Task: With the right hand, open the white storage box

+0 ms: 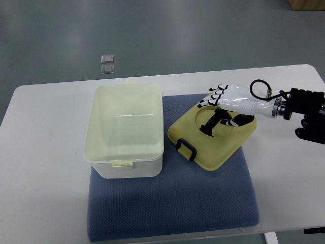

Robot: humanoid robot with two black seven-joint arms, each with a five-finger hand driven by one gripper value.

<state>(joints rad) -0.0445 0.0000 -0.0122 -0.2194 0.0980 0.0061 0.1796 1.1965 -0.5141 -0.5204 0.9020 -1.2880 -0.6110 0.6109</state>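
The white storage box [127,132] stands with its top uncovered on the left part of a blue mat [172,203], and its inside looks empty. Its pale yellow lid [218,145] lies on the mat just right of the box, with a black handle [186,149] at its near-left edge. My right hand [226,104] comes in from the right and hovers over the lid's far edge. Its fingers [216,94] are loosely bent and hold nothing, and a black object lies in the lid's round recess. No left arm shows.
The mat lies on a white table [45,168] that runs to the picture's near edge. Two small grey squares [107,63] lie on the floor beyond the table's far edge. Bare tabletop lies to the left of the box.
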